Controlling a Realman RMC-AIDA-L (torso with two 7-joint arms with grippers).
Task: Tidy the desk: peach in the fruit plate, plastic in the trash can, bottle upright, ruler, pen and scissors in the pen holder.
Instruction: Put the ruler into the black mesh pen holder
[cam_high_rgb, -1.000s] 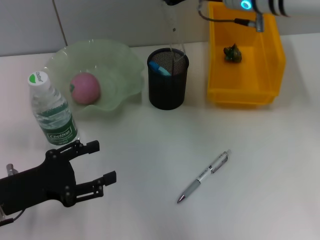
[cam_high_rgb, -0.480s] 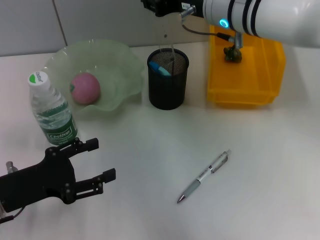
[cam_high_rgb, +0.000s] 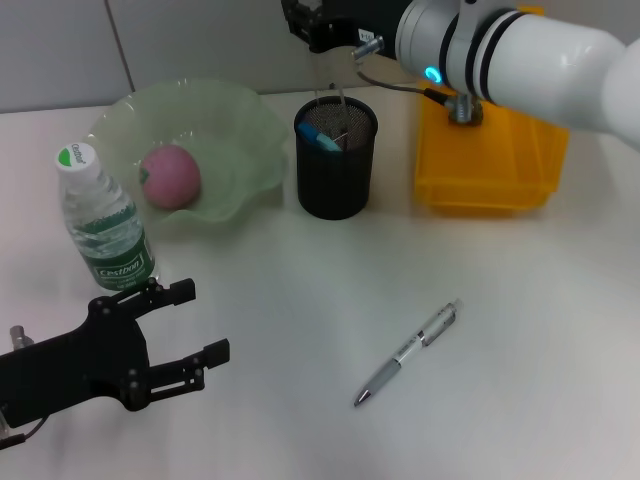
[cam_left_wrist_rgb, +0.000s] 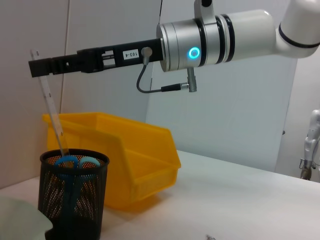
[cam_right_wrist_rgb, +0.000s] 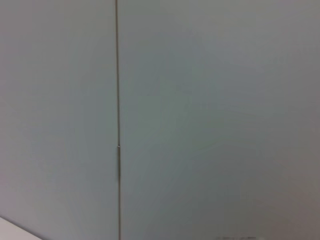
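My right gripper (cam_high_rgb: 312, 28) hovers above the black mesh pen holder (cam_high_rgb: 336, 160), shut on the top of a clear ruler (cam_left_wrist_rgb: 52, 107). The ruler's lower end stands inside the pen holder (cam_left_wrist_rgb: 74, 196), beside the blue-handled scissors (cam_high_rgb: 318, 137). A silver pen (cam_high_rgb: 408, 352) lies on the table right of centre. The pink peach (cam_high_rgb: 170, 176) rests in the green fruit plate (cam_high_rgb: 250, 120). The bottle (cam_high_rgb: 102, 220) stands upright at the left. My left gripper (cam_high_rgb: 205, 320) is open low at the front left, near the bottle. The plastic is hidden behind my right arm.
The yellow trash bin (cam_high_rgb: 490, 170) stands right of the pen holder, seen too in the left wrist view as the yellow bin (cam_left_wrist_rgb: 125, 162). My right arm (cam_high_rgb: 500, 50) stretches across the back of the table over it. The right wrist view shows only a grey wall.
My right arm has come down a little at the back of the table, bringing the ruler further down into the pen holder. The left gripper has barely shifted.
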